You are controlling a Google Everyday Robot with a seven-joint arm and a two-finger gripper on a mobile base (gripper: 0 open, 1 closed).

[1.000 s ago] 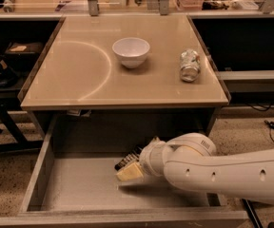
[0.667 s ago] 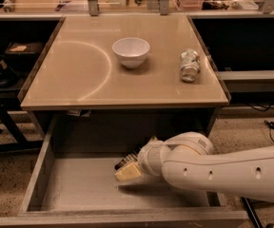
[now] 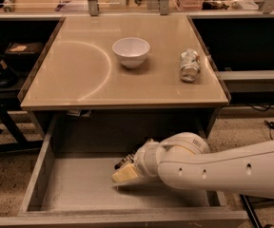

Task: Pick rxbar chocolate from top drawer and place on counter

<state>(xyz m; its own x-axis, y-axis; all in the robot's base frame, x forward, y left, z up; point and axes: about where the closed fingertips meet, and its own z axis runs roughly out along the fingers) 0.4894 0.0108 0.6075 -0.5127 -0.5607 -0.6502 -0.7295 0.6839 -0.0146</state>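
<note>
The top drawer (image 3: 80, 189) is pulled open below the counter (image 3: 80, 75). My gripper (image 3: 125, 171) is down inside the drawer, near the middle of its floor, with the white arm reaching in from the right. A small dark piece with pale marks (image 3: 122, 162), which looks like the rxbar chocolate, shows right at the gripper's tip. It is not held. The rest of the drawer floor that shows is bare grey.
On the counter stand a white bowl (image 3: 131, 51) at the back middle and a silvery can (image 3: 190, 65) lying at the right. Dark shelving and cables flank the table on both sides. The drawer's low front wall (image 3: 122, 218) runs along the bottom.
</note>
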